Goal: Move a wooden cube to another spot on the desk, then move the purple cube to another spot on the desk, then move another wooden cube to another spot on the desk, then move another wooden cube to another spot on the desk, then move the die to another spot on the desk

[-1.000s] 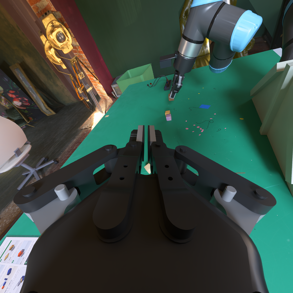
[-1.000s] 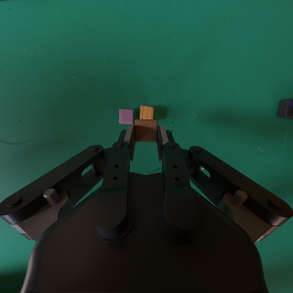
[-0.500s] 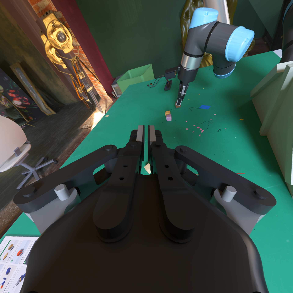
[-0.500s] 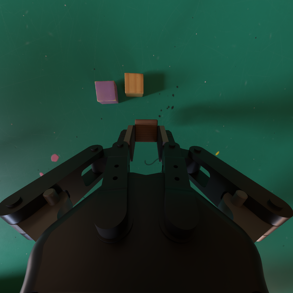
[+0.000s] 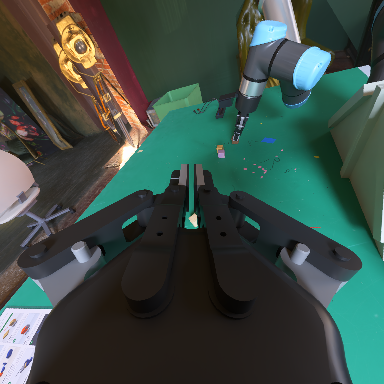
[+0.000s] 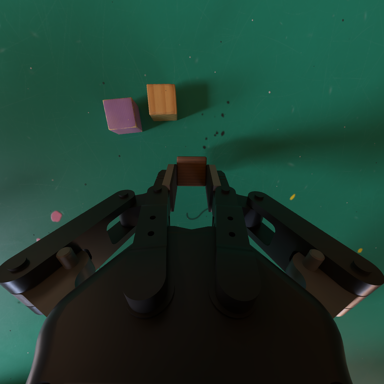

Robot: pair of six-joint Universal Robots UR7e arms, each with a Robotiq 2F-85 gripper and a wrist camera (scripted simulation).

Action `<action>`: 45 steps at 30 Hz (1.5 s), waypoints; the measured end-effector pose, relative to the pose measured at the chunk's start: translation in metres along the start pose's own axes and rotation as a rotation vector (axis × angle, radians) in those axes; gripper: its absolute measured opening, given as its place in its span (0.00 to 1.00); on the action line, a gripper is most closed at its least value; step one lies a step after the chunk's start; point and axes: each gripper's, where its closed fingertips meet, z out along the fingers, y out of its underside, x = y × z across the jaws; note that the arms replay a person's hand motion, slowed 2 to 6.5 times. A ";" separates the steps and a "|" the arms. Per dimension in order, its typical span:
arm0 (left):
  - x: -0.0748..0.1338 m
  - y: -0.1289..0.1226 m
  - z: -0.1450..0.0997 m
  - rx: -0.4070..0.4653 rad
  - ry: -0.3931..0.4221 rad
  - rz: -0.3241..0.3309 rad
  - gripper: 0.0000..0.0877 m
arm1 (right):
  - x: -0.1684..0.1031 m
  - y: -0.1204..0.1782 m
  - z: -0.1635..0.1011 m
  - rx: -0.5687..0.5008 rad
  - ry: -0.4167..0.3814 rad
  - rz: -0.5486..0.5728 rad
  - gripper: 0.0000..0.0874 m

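My right gripper (image 6: 191, 173) is shut on a dark brown wooden cube (image 6: 191, 170), low over the green desk (image 6: 291, 62). The same cube (image 5: 235, 142) shows in the left wrist view under the far arm. A purple cube (image 6: 121, 113) and a light wooden cube (image 6: 161, 100) lie side by side on the desk beyond and left of it; they also show in the left wrist view, purple cube (image 5: 221, 154), wooden cube (image 5: 219, 147). My left gripper (image 5: 191, 174) is shut and empty above the desk. A pale cube (image 5: 193, 219) lies on the desk below it.
A pale cabinet (image 5: 365, 145) stands at the right. A green bin (image 5: 178, 100) and a black device with cables (image 5: 220, 111) are at the desk's far end. A printed sheet (image 5: 14, 340) lies at the near left corner. Paint specks dot the desk.
My right gripper has carried the dark wooden cube down toward the desk and away from the purple and light wooden cubes, which now look larger and farther off. The left gripper has not moved.
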 end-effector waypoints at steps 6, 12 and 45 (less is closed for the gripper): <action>0.000 0.000 0.000 -0.001 0.000 -0.001 0.04 | 0.000 0.004 0.005 -0.016 -0.010 0.017 0.29; 0.000 0.000 0.000 -0.001 -0.001 0.001 0.04 | -0.002 0.006 0.009 -0.028 -0.029 0.022 0.29; -0.001 0.000 -0.002 -0.001 -0.004 0.005 0.04 | 0.006 -0.011 -0.006 0.072 -0.005 -0.008 0.50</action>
